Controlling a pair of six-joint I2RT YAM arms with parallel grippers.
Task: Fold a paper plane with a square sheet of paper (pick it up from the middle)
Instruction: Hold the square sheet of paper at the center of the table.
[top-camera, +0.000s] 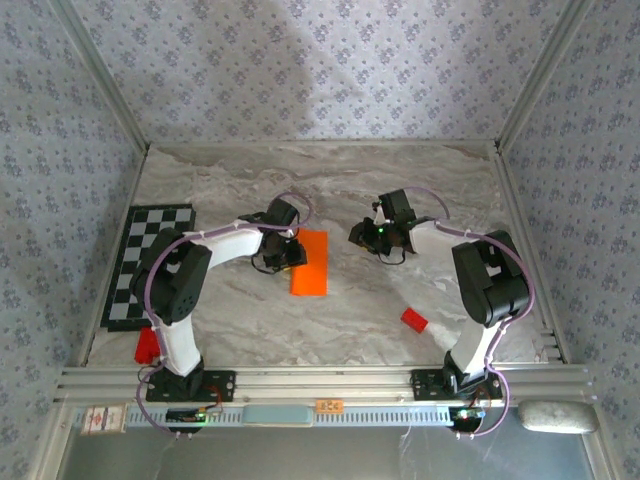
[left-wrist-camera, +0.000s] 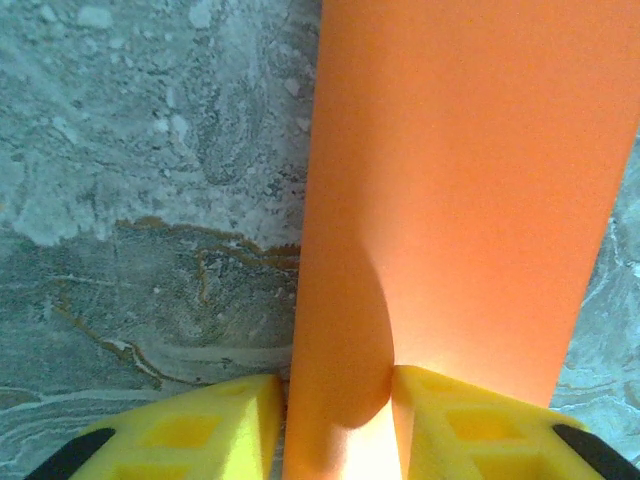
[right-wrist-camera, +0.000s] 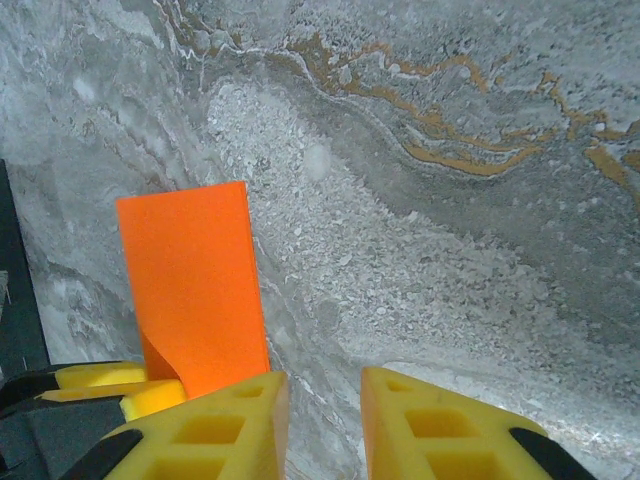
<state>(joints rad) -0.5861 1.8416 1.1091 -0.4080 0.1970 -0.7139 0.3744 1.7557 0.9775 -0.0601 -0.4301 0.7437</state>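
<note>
Left hand (left-wrist-camera: 338, 395) straddles the sheet's (left-wrist-camera: 460, 180) edge; whether it is clamped is unclear. Right hand (right-wrist-camera: 325, 395) hovers right of the sheet, fingers slightly apart. Likely mid-fold; the next move calls for pressing a crease.

Worktop (top-camera: 340, 180) is grey-white marble-look with tan veins — walls (top-camera: 200, 70) on three sides, blue-grey floral wallpaper. Aluminium posts (top-camera: 103, 80) in the back corners, slotted rail (top-camera: 330, 382) along near edge. Soft bright patch (top-camera: 420, 90) on back wall.
</note>
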